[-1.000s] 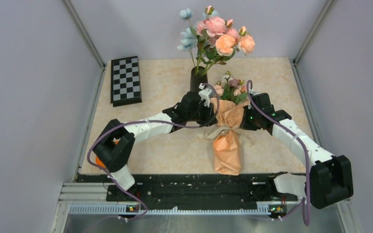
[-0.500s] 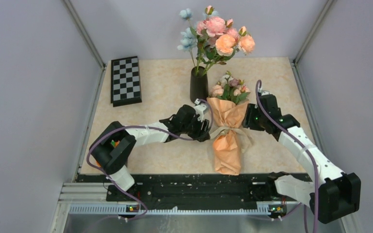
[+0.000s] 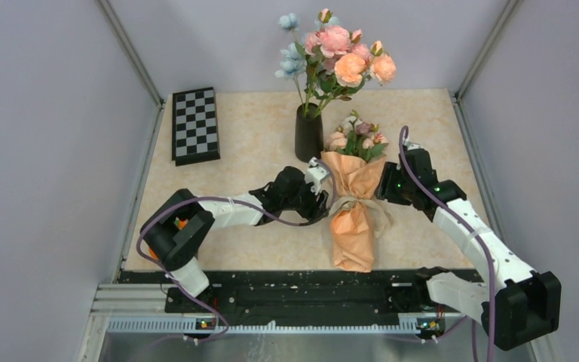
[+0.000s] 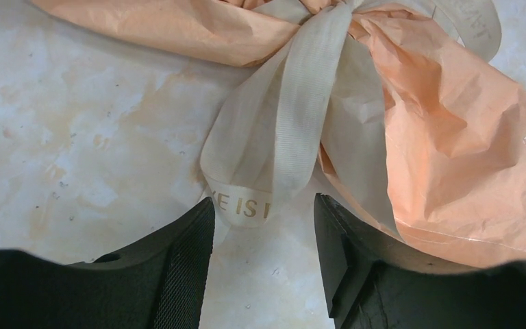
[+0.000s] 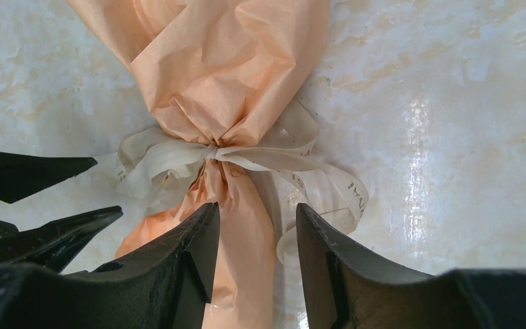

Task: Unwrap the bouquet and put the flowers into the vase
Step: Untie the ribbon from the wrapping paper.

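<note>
The bouquet (image 3: 353, 219) lies flat mid-table, its peach paper cone (image 5: 226, 62) tied at the waist with a cream ribbon (image 4: 294, 116). The flowers (image 3: 356, 137) poke out of the far end, beside the black vase (image 3: 308, 136). My left gripper (image 3: 321, 197) is open at the ribbon's left side. In the left wrist view, the lettered ribbon loop (image 4: 243, 205) lies just ahead of the gripper (image 4: 264, 212), apart from both fingers. My right gripper (image 3: 383, 188) is open on the other side. Seen from the right wrist, it (image 5: 257, 216) hangs over the cone near the knot (image 5: 212, 152).
The vase holds a taller bunch of pink, orange and pale-blue flowers (image 3: 339, 60). A folded chessboard (image 3: 194, 124) lies at the far left of the marbled table (image 3: 256, 151). Grey walls close in both sides. The left gripper's fingers (image 5: 41, 171) show in the right wrist view.
Both grippers have gone from shut to open. The left one has dropped from the cone's upper edge to the ribbon's height, the left arm drawing nearer. The bouquet has settled slightly.
</note>
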Robot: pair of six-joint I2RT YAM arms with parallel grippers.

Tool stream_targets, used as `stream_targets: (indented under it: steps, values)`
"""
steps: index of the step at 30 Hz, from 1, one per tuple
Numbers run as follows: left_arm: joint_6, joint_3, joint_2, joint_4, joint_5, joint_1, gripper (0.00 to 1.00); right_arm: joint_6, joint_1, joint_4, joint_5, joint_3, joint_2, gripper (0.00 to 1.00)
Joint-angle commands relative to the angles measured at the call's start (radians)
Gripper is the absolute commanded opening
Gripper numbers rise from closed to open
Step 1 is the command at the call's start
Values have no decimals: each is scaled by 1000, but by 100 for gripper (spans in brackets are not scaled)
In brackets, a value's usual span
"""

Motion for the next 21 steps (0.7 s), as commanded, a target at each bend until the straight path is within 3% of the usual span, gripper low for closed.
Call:
stream_targets:
  steps: [1,5,14,21]
  values:
    - [68,1,27,54,0,-31,60,15,9,35,-4,-5,-10,47]
    - [75,22,65,62,1,-51,61,21,9,36,-2,-15,-5,49]
    - [69,56,111,75,-22,-62,50,33,9,45,-5,-34,-10,50]
    - [69,66,121,103,-40,-69,49,33,9,55,-10,-42,-5,50]
